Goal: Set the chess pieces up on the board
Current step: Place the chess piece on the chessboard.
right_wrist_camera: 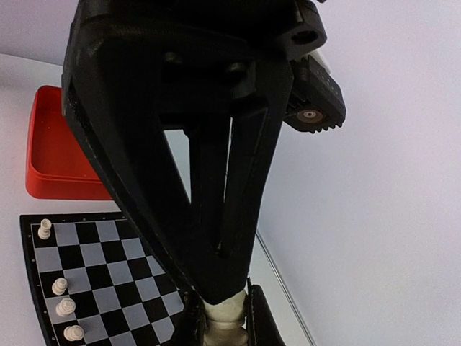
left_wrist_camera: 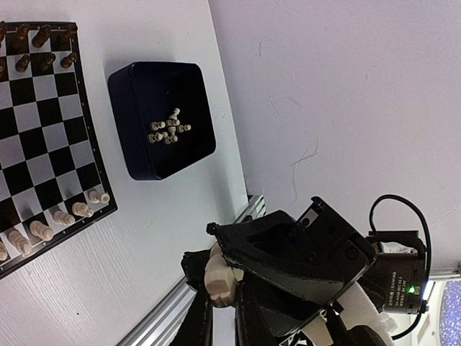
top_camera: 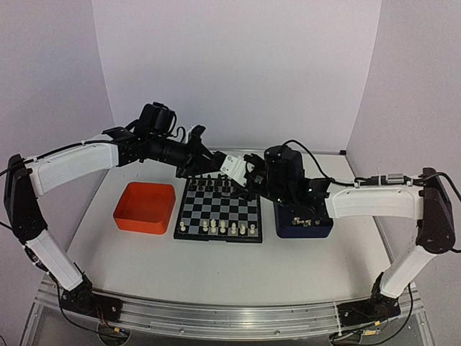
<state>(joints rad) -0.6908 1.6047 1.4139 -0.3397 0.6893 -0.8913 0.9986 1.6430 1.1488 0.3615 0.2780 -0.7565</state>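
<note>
The left gripper and the right gripper meet tip to tip in the air over the far edge of the small square chessboard with black and silvery-grey squares and a black rim. Between them is one tiny cream-white plastic chess piece. The right gripper's jaws are closed, their tips pinching the top of this piece. The left gripper's black fingers stand tight against either side of its lower part, so both grippers grip the same piece, clear of the board. On the board, a row of cream-white chess pieces stands along the near edge, with a gap after the leftmost one. Dark chess pieces fill the far rows. Just right of the board sits a dark blue square tray, and a loose cluster of cream-white pieces lies in its middle. An orange square plastic tray sits just left of the board on the white table.
</note>
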